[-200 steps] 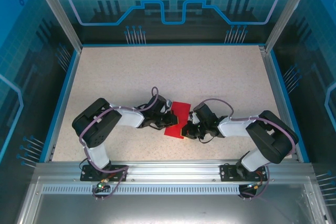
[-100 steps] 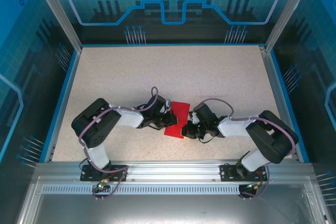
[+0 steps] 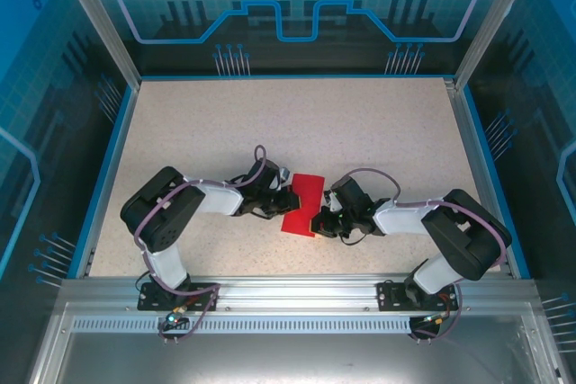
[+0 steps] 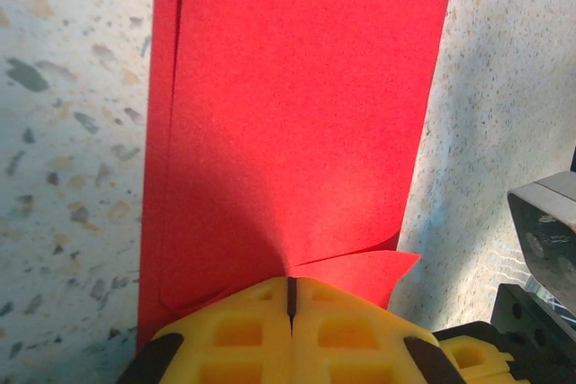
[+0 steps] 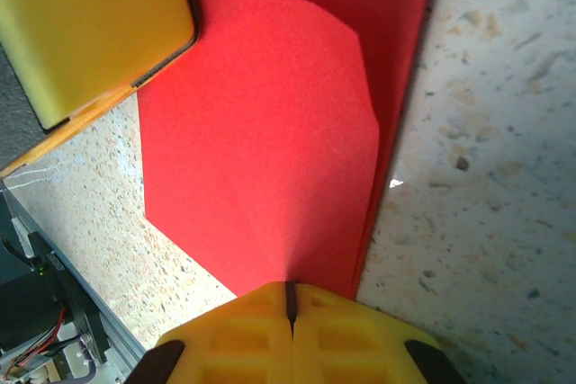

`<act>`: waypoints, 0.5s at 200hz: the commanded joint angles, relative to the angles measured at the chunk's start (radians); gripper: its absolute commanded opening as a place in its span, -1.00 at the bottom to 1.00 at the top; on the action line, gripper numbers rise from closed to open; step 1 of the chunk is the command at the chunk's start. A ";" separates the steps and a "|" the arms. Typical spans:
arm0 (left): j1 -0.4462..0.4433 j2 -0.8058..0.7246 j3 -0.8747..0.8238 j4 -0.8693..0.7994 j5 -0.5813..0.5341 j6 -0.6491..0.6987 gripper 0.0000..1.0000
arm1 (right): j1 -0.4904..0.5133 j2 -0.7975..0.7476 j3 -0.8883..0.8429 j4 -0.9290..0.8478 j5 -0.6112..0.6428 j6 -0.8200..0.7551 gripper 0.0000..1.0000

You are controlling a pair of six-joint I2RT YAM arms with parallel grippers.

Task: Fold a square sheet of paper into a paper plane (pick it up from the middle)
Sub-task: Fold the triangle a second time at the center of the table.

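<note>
The red paper (image 3: 303, 204) lies on the speckled tabletop between the two arms, folded into a long narrow layered strip. My left gripper (image 3: 288, 199) comes at it from the left. In the left wrist view its yellow fingers (image 4: 234, 330) are shut together, and the paper (image 4: 297, 114) puckers into the slit with one corner flap lifted. My right gripper (image 3: 317, 219) holds the opposite long edge. In the right wrist view its gripper (image 5: 290, 299) is shut on the paper (image 5: 261, 150), and a crease runs into the closed slit. The left gripper's yellow finger (image 5: 90, 33) shows at upper left.
A blue rim (image 3: 115, 159) borders the table, with an aluminium rail (image 3: 288, 290) along the near edge. Open speckled surface (image 3: 297, 123) stretches beyond the paper. The right arm's dark housing (image 4: 544, 240) sits close to the right of the paper.
The left arm's wrist has drawn slightly to the left while still pinching the paper edge. The right arm and the paper have barely moved.
</note>
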 commanded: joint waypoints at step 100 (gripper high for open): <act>0.103 0.012 0.025 -0.081 -0.071 0.064 -0.89 | -0.009 0.042 -0.017 -0.134 0.044 -0.017 -0.96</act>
